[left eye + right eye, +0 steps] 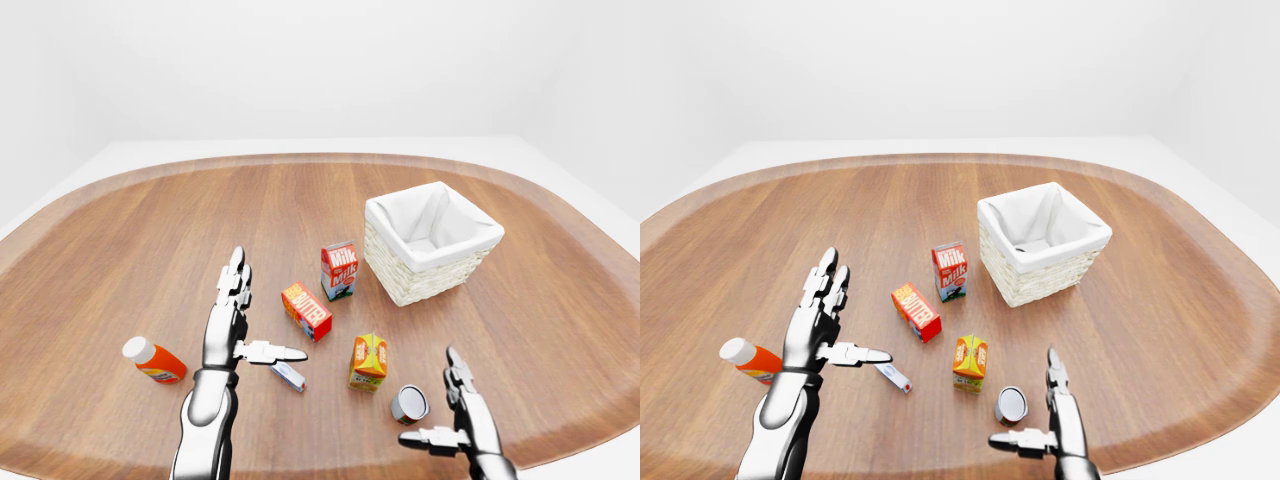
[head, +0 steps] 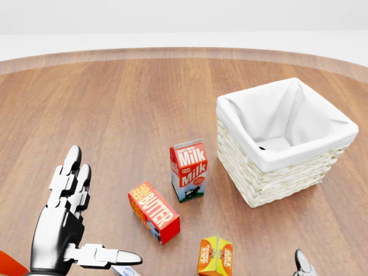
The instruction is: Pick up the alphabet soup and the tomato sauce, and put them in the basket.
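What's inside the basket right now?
The basket shows only its white cloth liner, with a small dark mark on the floor. No can or carton is visible inside, though the near wall hides part of the bottom.

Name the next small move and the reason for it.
Probably lower the right hand onto the can standing upright just to its left: that hand is open and nearest, the left hand hovers open farther off, and the basket looks empty.
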